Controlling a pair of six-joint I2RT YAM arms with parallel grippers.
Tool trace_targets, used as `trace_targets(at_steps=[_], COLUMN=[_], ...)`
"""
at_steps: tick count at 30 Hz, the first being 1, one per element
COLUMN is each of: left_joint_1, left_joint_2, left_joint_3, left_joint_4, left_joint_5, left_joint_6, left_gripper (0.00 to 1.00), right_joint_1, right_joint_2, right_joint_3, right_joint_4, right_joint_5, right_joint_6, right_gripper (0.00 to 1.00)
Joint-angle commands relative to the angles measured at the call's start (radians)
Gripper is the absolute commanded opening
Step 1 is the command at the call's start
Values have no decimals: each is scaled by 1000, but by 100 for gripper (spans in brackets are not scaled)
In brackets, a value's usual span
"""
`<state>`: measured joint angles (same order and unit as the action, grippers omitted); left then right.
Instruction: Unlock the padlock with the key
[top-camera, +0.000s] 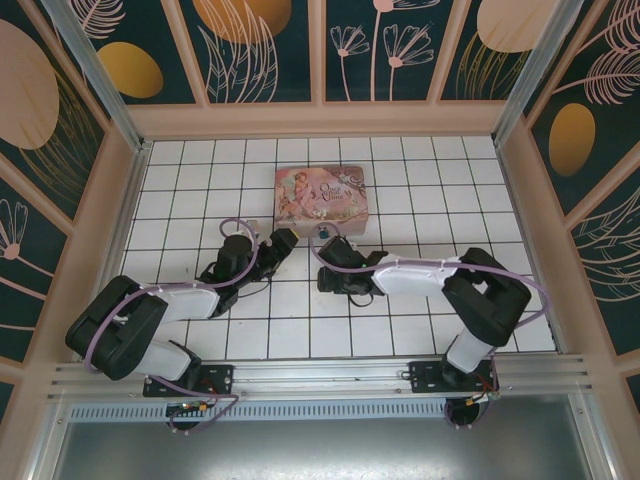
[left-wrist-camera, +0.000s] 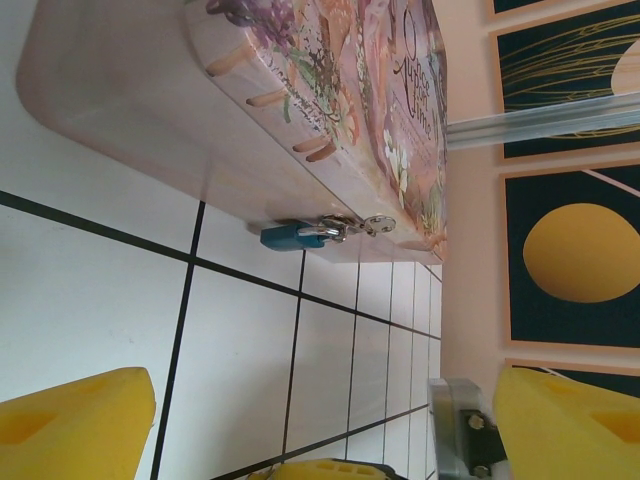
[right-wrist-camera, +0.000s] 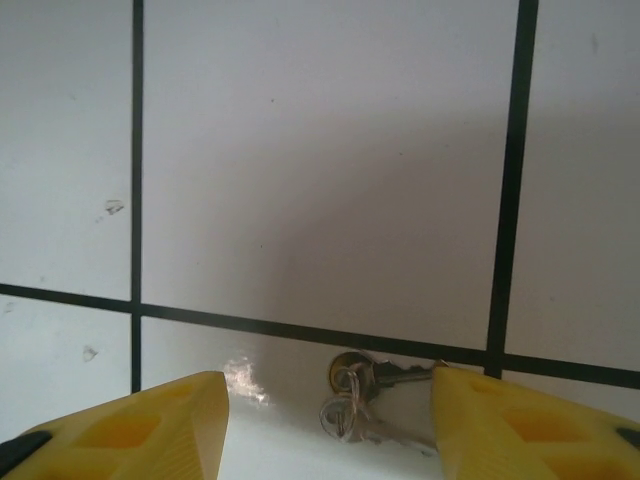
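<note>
Two-arm rig at the key pickup. The right gripper hangs low over the floor with its yellow jaws apart and nothing clamped. The small, thin, dark-silvery metal key lies flat between them on its wire ring, close against the right-hand finger. The left gripper stands wide apart and empty, facing the small blue-bodied padlock with a thin silvery shackle. The padlock is hooked through the hasp of the large pink illustrated tin box and lies at the foot of the box's front wall. Probable failures at the pickup:

- The key lies flat on a hard, smooth surface, so closing fingers may ride over it or push it aside instead of lifting it.
- Its off-centre position favours a grip on the ring rather than on the bow, which would leave the blade dangling and useless for insertion.
- A second silvery piece on the ring may snag or come up in its place.

At the padlock, pressing the key against an unsupported body would likely swing it or shift the box unless the left gripper steadies it first. Surface: white square tiles with dark grout lines, glossy enough to carry glare. Surround: pale wood-toned framing around dark teal panels printed with gold ovals and pale line-drawn plants. An aluminium rail at the near edge carries the arm bases.
</note>
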<state>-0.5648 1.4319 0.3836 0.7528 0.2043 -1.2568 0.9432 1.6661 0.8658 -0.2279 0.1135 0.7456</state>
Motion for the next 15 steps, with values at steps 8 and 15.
trace_targets(at_steps=[8, 15], left_joint_1=[-4, -4], left_joint_2=[-5, 0], left_joint_3=[11, 3], left_joint_4=[20, 48], left_joint_5=[14, 19], left_joint_6=[14, 4], left_gripper=[88, 88], right_joint_1=[61, 109], right_joint_2=[139, 218], right_joint_3=[130, 182], right_joint_4=[-173, -241], right_joint_5=[110, 127], right_joint_6=[24, 46], right_gripper=[51, 41])
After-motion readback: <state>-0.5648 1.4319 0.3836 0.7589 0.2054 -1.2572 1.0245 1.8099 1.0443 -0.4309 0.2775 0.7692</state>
